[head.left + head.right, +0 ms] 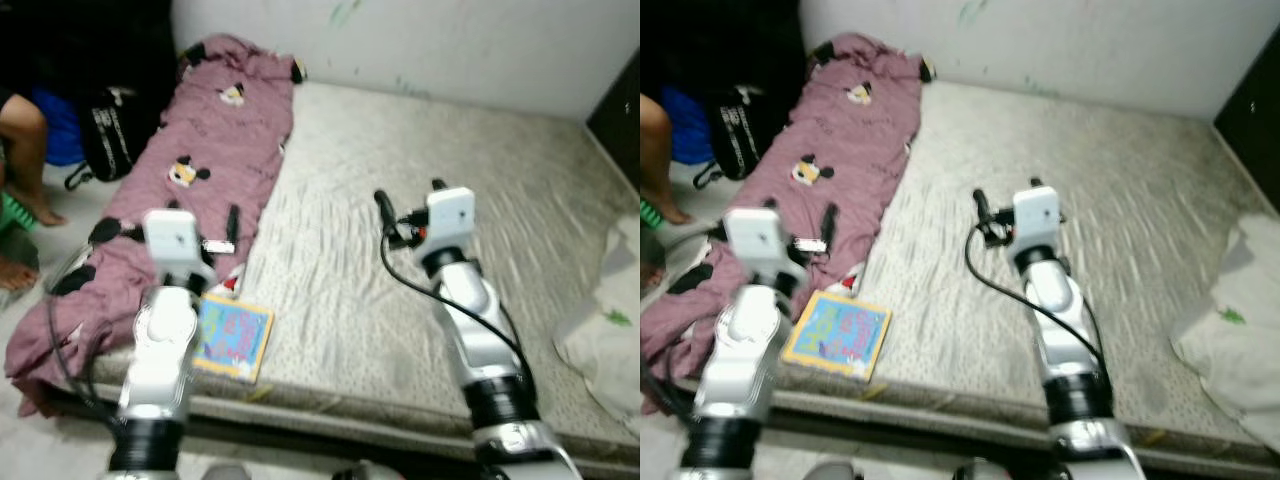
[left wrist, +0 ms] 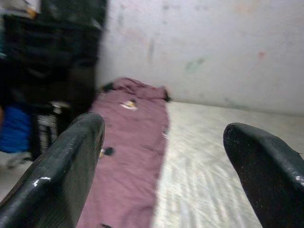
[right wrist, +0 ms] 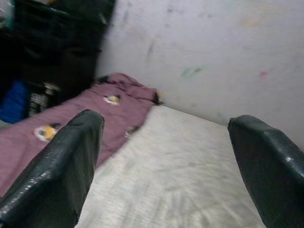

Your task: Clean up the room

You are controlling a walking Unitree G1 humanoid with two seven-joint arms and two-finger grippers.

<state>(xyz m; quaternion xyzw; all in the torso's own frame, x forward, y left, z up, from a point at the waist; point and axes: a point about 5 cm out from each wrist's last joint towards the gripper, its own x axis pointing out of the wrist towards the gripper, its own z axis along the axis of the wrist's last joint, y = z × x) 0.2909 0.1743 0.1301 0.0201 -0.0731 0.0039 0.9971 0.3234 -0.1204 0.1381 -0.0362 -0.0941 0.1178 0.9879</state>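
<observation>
Progress: I judge the cleanup barely begun. The bed carries a crumpled maroon blanket with cartoon prints, strung along its left side from the wall end down to the near left corner, where it spills over the edge. A colourful picture book lies flat near the front edge, touching the blanket's edge. A white cloth heap sits on the bed's right side. A black bag stands on the floor to the left, and a person's leg shows at the left edge. Nothing appears folded or put away.

Tools: left tool hangs over the blanket's lower part, fingers spread wide, nothing between them; the left wrist view confirms an empty gap looking along the blanket toward the wall. Right tool is out over the bare middle of the mattress, also wide open and empty; its wrist view shows sheet, blanket, wall and the bags at the left.

Relations: book lies just nearer me than the left tool, beside that arm. Blanket is directly under the left tool and well apart from the right one. White cloth heap is well off to the right of the right tool.
</observation>
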